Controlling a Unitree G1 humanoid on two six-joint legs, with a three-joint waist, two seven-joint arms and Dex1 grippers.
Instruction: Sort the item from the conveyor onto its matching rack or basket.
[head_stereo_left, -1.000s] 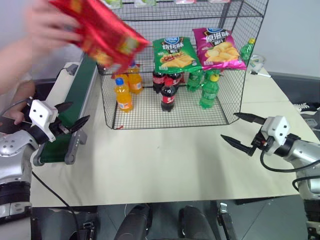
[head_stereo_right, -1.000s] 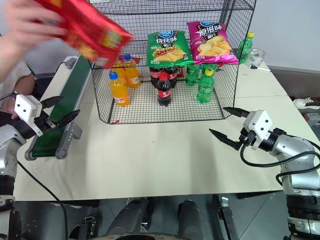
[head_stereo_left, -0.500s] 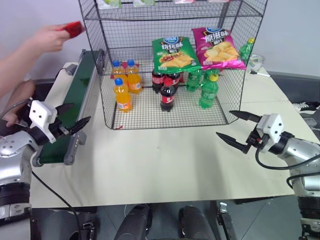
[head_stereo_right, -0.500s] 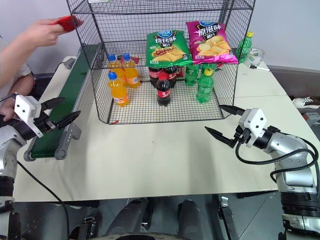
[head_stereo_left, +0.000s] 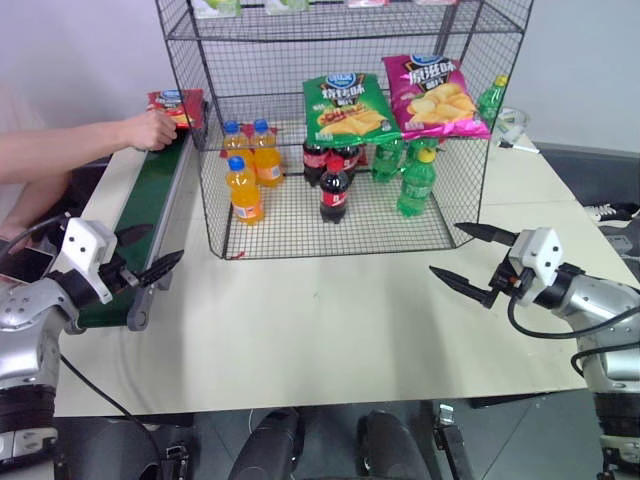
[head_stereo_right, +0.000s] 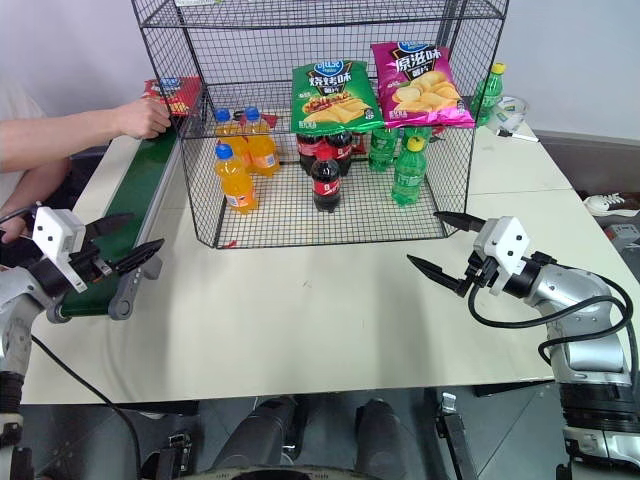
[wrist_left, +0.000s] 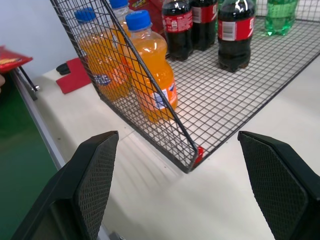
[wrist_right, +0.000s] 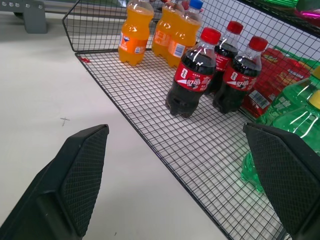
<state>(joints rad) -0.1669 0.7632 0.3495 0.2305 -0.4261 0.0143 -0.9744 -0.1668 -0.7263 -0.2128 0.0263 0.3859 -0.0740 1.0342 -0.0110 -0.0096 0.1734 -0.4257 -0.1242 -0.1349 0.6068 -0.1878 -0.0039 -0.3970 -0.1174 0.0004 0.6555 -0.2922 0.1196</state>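
A person's hand (head_stereo_left: 152, 129) sets the red crisp bag (head_stereo_left: 176, 104) on the conveyor (head_stereo_left: 140, 212). Both the left gripper (head_stereo_left: 145, 258) and the right gripper (head_stereo_left: 467, 258) hover with fingers spread apart.

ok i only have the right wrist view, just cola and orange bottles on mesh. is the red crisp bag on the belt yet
Observer: Yes. The shiny red crisp bag lies at the far end of the dark-green conveyor belt, with a person's hand on it.

Operator: where's the left gripper

Observer: The left gripper hangs open over the belt's near end, far from the bag.

Operator: what's on the shelf above my bottles

Observer: On the black wire-mesh rack, a green crisp bag and a magenta crisp bag lie side by side on the middle tier.

Operator: and my gripper, holding anything

Observer: No, the right gripper is open and empty over the table.
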